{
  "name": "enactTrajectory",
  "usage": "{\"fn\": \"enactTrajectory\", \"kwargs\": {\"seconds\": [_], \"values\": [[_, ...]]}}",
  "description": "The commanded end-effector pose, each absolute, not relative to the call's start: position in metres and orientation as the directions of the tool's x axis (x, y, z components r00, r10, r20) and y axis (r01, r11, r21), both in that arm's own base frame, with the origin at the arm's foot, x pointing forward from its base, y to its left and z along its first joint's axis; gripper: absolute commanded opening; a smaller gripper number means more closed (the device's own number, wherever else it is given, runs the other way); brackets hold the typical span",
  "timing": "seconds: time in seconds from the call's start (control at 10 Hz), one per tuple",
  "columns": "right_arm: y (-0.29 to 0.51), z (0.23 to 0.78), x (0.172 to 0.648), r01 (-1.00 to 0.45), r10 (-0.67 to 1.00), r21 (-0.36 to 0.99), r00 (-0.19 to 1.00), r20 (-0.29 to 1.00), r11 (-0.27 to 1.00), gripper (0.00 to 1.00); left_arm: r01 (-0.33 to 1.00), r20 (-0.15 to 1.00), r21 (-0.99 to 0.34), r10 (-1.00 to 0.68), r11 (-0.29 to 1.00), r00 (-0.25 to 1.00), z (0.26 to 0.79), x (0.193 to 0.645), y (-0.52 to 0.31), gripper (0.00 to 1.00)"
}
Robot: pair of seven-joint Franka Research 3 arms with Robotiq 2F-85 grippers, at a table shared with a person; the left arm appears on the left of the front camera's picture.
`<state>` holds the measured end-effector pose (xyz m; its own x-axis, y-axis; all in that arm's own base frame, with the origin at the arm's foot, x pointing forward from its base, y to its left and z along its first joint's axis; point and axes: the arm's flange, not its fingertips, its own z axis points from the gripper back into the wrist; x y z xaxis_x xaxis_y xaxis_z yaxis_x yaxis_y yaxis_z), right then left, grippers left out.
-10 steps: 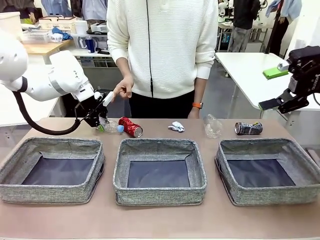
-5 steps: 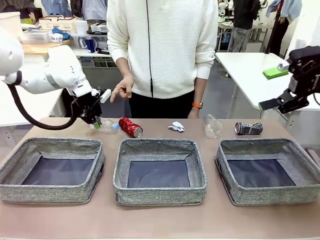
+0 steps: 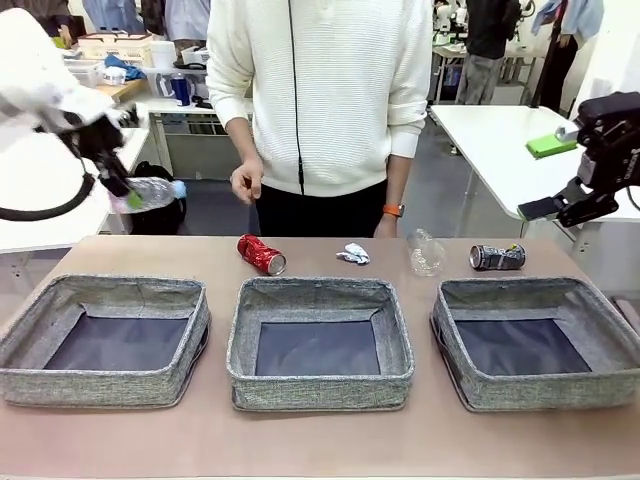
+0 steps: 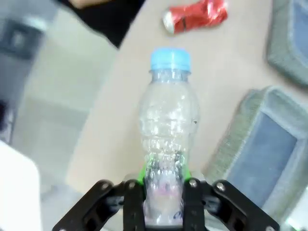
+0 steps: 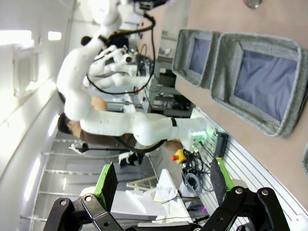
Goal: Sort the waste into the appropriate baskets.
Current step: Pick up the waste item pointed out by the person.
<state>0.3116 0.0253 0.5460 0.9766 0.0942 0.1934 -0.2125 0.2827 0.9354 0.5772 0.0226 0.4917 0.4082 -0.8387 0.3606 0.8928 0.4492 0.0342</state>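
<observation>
**Desk:** What does the wide shot give us?

**Photographer:** A tan table (image 3: pixel 320 440) with three grey baskets along the robot's edge: left basket (image 3: pixel 100 385), middle basket (image 3: pixel 320 388) and right basket (image 3: pixel 540 392). None holds any waste yet. I'd say they sit there so either arm can drop things in without a long reach. A person (image 3: pixel 320 100) in a white sweater stands at the far side, one hand (image 3: pixel 245 182) hanging loose, apart from the work.

**Desk:** And the arms?

**Photographer:** The left gripper (image 3: pixel 118 190) is pinched narrow on the capped bottle (image 3: pixel 150 192), gripping its labelled lower body with the blue cap pointing away from the fingers. That low grip looks meant to stop it slipping. The bottle hangs in the air, up past the left basket's far side and clear of the table. The right gripper (image 3: pixel 570 208) sits high at the right, jaws wide, holding nothing.

**Desk:** What remains unsorted?

**Photographer:** Everything else lies on the table beyond the baskets: the bare bottle (image 3: pixel 425 250), the black can (image 3: pixel 497 257), the red can (image 3: pixel 261 254) and the wad (image 3: pixel 352 253).
</observation>
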Motion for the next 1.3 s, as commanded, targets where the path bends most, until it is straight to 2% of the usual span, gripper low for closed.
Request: {"fn": "enactTrajectory", "kwargs": {"seconds": [0.0, 0.1, 0.2, 0.4, 0.5, 0.7, 0.8, 1.1, 1.2], "values": [[0.028, 0.548, 0.314, -0.225, 0.091, 0.939, 0.974, 0.208, 0.26, 1.0, 0.694, 0.402, 0.049, -0.65, 0.718, 0.645, 0.512, 0.5, 0.018, 0.0], [0.028, 0.548, 0.314, -0.225, 0.091, 0.939, 0.974, 0.208, 0.26, 1.0, 0.701, 0.472, -0.024, -0.611, 0.712, 0.636, 0.528, 0.47, 0.007, 0.0], [0.028, 0.548, 0.314, -0.225, 0.091, 0.939, 0.974, 0.208, 0.26, 1.0, 0.634, 0.579, -0.144, -0.455, 0.76, 0.677, 0.547, 0.444, -0.007, 0.0], [0.028, 0.548, 0.314, -0.225, 0.091, 0.939, 0.974, 0.208, 0.26, 1.0, 0.558, 0.65, -0.296, -0.264, 0.775, 0.712, 0.558, 0.412, -0.044, 0.0], [0.028, 0.548, 0.314, -0.225, 0.091, 0.939, 0.974, 0.208, 0.26, 1.0, 0.49, 0.647, -0.395, -0.143, 0.777, 0.749, 0.56, 0.403, -0.069, 0.0], [0.028, 0.548, 0.314, -0.225, 0.091, 0.939, 0.974, 0.208, 0.26, 1.0, 0.499, 0.638, -0.545, -0.052, 0.674, 0.768, 0.553, 0.404, -0.108, 0.0], [0.028, 0.548, 0.314, -0.225, 0.091, 0.939, 0.974, 0.208, 0.26, 1.0, 0.51, 0.613, -0.424, -0.177, 0.749, 0.77, 0.57, 0.397, -0.074, 0.0], [0.028, 0.548, 0.314, -0.225, 0.091, 0.939, 0.974, 0.208, 0.26, 1.0, 0.51, 0.613, -0.424, -0.177, 0.749, 0.77, 0.57, 0.397, -0.074, 0.0], [0.028, 0.548, 0.314, -0.225, 0.091, 0.939, 0.974, 0.208, 0.26, 1.0, 0.494, 0.613, -0.448, -0.146, 0.745, 0.777, 0.564, 0.398, -0.083, 0.22]]}}
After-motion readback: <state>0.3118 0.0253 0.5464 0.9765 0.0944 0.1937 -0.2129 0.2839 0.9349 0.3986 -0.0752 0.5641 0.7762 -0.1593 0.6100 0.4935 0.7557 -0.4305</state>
